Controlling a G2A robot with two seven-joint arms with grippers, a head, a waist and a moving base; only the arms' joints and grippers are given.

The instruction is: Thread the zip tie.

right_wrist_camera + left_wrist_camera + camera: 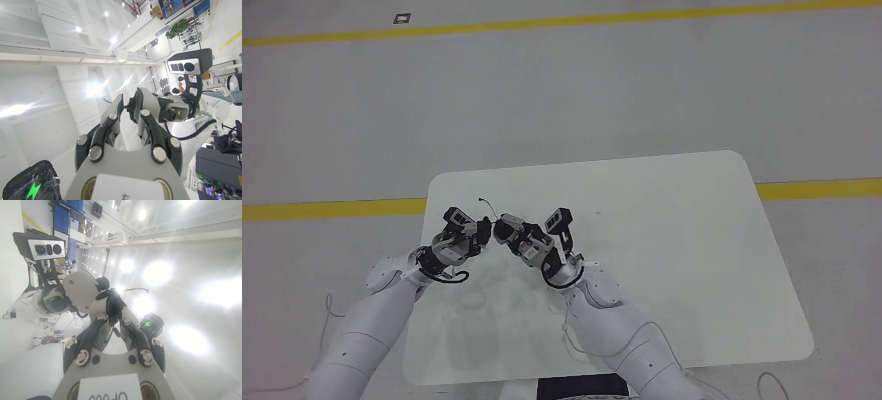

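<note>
A thin black zip tie (482, 204) is held up in the air over the white table (672, 250), where the two arms meet. My left gripper (485, 228) is shut on it. In the left wrist view the fingers (113, 306) pinch the strap and its free end (136, 288) sticks out past them. My right gripper (500, 228) faces the left one tip to tip. Its fingers (127, 106) stand a small gap apart with the black strap running between them, and a short bit of the zip tie (106, 100) shows beyond one finger.
The tabletop stretches wide to the right, as far as its edge (782, 260). Yellow floor lines (542, 22) run behind the table. Both wrists hover close together, each with its camera bracket (187, 65) set back from the other's fingers.
</note>
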